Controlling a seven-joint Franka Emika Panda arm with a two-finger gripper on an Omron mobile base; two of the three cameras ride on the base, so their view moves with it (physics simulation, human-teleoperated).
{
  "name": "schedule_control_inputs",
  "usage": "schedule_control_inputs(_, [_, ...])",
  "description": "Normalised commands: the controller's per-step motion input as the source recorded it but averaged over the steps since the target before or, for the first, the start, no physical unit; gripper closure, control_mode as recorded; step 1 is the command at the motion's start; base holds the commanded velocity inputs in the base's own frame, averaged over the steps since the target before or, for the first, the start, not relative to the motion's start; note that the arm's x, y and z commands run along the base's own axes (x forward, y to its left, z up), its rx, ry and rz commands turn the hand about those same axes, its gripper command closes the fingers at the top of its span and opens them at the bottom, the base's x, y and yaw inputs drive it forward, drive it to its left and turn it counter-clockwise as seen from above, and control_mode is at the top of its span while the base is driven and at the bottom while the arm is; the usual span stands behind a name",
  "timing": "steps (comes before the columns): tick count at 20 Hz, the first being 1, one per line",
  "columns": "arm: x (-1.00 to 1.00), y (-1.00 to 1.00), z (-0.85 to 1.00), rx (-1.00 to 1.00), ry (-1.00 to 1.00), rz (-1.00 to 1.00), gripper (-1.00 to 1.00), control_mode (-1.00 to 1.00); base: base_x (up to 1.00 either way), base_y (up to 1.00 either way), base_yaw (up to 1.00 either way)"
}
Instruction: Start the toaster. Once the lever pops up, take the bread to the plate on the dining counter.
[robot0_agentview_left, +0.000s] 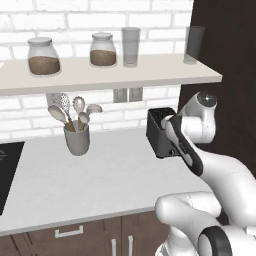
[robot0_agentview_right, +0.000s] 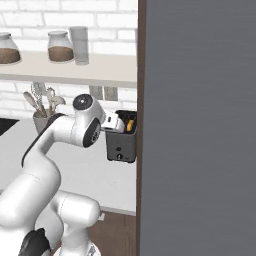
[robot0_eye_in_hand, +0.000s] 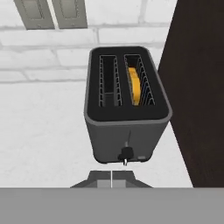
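The black two-slot toaster (robot0_eye_in_hand: 127, 105) stands on the grey wall counter (robot0_eye_in_hand: 39, 127), tight against a dark tall panel. A golden slice of bread (robot0_eye_in_hand: 135, 85) sits upright in its right slot, and the left slot is empty. A small dark knob (robot0_eye_in_hand: 126, 154) sits low on the front face. My gripper (robot0_eye_in_hand: 111, 178) hovers just above and in front of the toaster, pointing down at it, with the fingers pressed together and nothing held. From the right base view the bread (robot0_agentview_right: 130, 124) shows at the toaster (robot0_agentview_right: 121, 146) top beside my hand. The plate and the dining counter are out of view.
A dark tall cabinet side (robot0_agentview_right: 200, 125) walls off the right. A grey utensil holder (robot0_agentview_left: 77, 137) stands to the left on the counter (robot0_agentview_left: 100, 175). A shelf (robot0_agentview_left: 100, 72) with jars and glasses hangs overhead. A black cooktop (robot0_agentview_left: 7, 170) lies far left. Wall outlets (robot0_eye_in_hand: 50, 13) sit behind the toaster.
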Motion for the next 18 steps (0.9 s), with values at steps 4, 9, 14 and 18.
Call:
schedule_control_inputs(4, [-0.44, 0.0, 0.56, 0.0, -0.1, 0.0, 1.0, -1.0, 0.0, 0.0, 0.0])
schedule_control_inputs(9, [-0.32, 0.0, 0.53, 0.0, -0.04, -0.01, 1.0, -1.0, 0.0, 0.0, 0.0])
schedule_control_inputs(14, [-0.01, -0.14, 0.46, 0.0, 0.0, -0.05, 1.0, -1.0, 0.0, 0.0, 0.0])
schedule_control_inputs(18, [-0.01, -0.2, 0.22, 0.0, 0.0, -0.07, 1.0, -1.0, 0.0, 0.0, 0.0])
